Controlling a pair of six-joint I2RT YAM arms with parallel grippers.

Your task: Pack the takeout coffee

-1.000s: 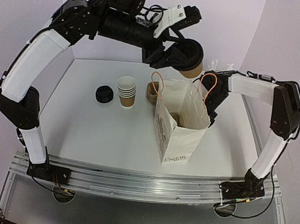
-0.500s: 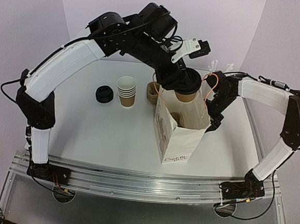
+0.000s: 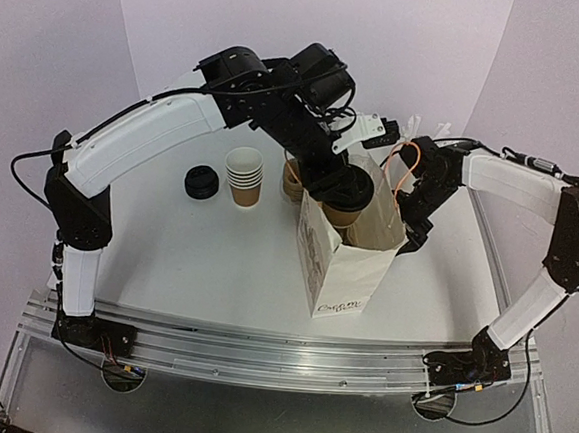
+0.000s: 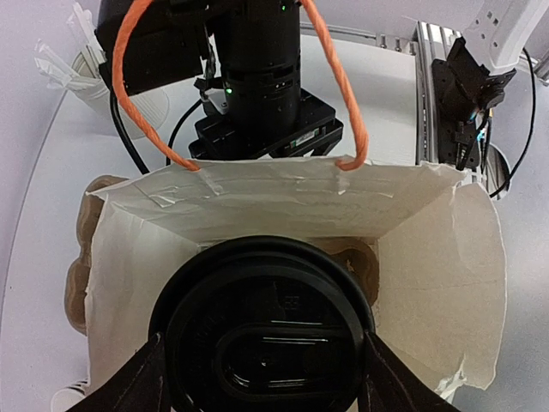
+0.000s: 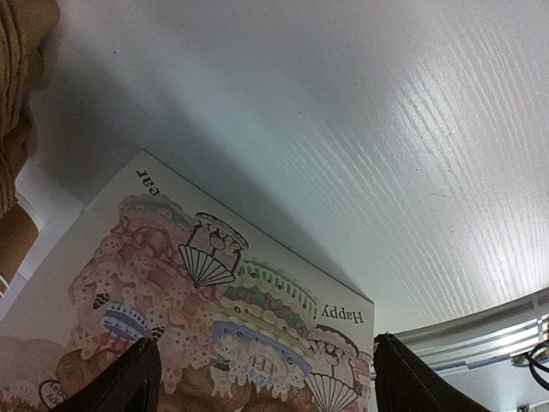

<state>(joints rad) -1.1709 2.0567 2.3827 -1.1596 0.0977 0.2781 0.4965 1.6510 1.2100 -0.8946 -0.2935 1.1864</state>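
Observation:
The takeout coffee (image 3: 345,197), a brown paper cup under a black lid (image 4: 266,330), hangs in the open mouth of the white paper bag (image 3: 344,266). My left gripper (image 3: 344,189) is shut on it, and its dark fingers (image 4: 141,382) press the lid's two sides. The bag stands upright with orange handles (image 4: 330,81) raised. Something brown (image 4: 364,262) lies deep inside it. My right gripper (image 3: 412,229) is open against the bag's right wall, and that wall's printed picture (image 5: 214,326) lies between its spread fingers.
A stack of lidless brown cups (image 3: 244,176) and a stack of black lids (image 3: 201,182) stand left of the bag. Brown pulp carriers (image 3: 291,181) sit just behind its left corner. A white holder of wrapped straws (image 4: 81,73) is at the back.
My left arm has brought the coffee down from high behind the bag into its mouth. The right arm shifted slightly beside the bag, then held still.

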